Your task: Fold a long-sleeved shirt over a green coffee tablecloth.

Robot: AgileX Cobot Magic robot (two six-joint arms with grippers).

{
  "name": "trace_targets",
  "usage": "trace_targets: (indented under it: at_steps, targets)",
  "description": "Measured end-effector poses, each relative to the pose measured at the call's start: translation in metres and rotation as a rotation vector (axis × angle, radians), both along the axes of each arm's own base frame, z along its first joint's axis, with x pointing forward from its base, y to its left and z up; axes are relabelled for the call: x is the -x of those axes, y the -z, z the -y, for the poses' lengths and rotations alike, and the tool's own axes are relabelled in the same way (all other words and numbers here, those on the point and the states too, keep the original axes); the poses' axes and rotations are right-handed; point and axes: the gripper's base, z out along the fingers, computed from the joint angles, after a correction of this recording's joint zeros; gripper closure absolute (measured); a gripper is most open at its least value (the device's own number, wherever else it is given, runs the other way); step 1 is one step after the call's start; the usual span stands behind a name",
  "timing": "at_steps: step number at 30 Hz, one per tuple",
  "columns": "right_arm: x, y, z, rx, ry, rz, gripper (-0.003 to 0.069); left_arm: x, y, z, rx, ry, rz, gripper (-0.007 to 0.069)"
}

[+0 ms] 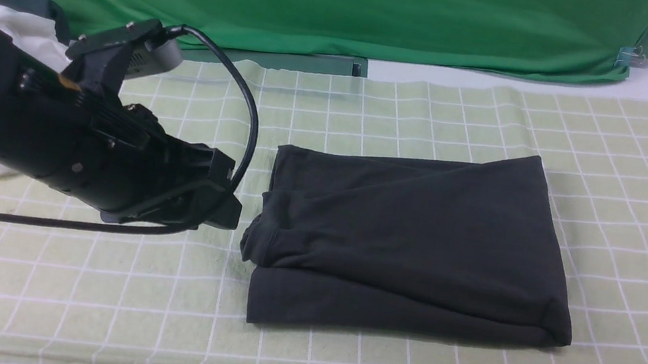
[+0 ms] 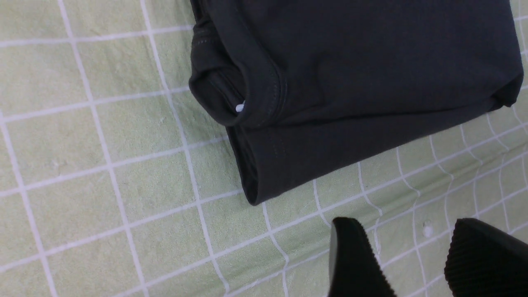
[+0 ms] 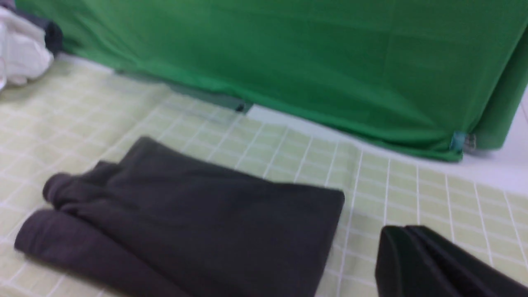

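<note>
Long-sleeved shirt (image 1: pixel 409 242) folded, apart from both arms' fingers (image 2: pixel 354 260)

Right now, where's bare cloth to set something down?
Free: the tablecloth right of the folded shirt, the near strip in front of it, and the band between shirt and green backdrop. Crowded: left side, under the left gripper.

Left gripper (image 2: pixel 416 264) fingers (image 2: pixel 354 260) cut off by wrist view's edge; in front view visible at own arm's tip. Right gripper (image 3: pixel 412 247) only partly in frame in blurred right wrist view, absent from front view. White garment (image 1: pixel 14 33) mostly hidden behind left arm. Black shirt (image 1: pixel 409 242) print not visible, folded inside.
</note>
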Motion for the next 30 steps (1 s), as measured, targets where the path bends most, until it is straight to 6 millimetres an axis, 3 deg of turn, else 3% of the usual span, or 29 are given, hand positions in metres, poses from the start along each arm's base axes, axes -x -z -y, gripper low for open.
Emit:
trace_targets:
  at_steps: [7,24,30]
  targets:
    - [-0.008,0.013,-0.004,-0.034,-0.008,0.092,0.0629,0.000,0.000,0.000,-0.005,0.003,0.005,0.0335]
    - [-0.008,0.014,-0.004,-0.037,-0.009,0.101,0.0593,-0.009,-0.002,-0.005,-0.038,-0.039,0.105,0.0358]
    - [-0.006,0.034,-0.002,-0.030,-0.002,0.081,0.0575,-0.009,-0.002,-0.006,-0.063,-0.028,0.114,0.0358]
